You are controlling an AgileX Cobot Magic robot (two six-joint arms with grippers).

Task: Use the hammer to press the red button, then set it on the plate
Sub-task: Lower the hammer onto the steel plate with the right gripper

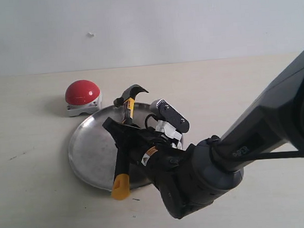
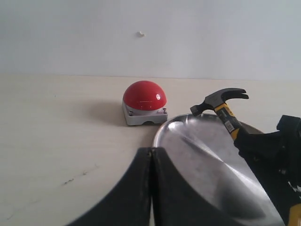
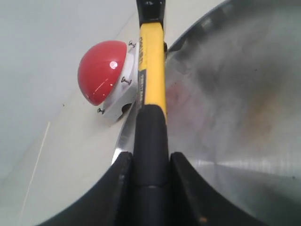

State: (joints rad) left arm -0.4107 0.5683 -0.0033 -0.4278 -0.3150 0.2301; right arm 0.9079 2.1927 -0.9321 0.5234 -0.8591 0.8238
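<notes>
Right claw (image 3: 150, 162) clamped on hammer (image 3: 151, 80) handle, plate (image 3: 235, 117) beneath it. Red button (image 3: 101, 70) ahead of claw, just beside the yellow neck, apart. Likely the placing step: set hammer down on plate, let go. Left claw (image 2: 151, 153) pinched together, empty.

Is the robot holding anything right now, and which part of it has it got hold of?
The right hand grips the hammer by the black middle of its handle. The left hand is shut on nothing.
</notes>
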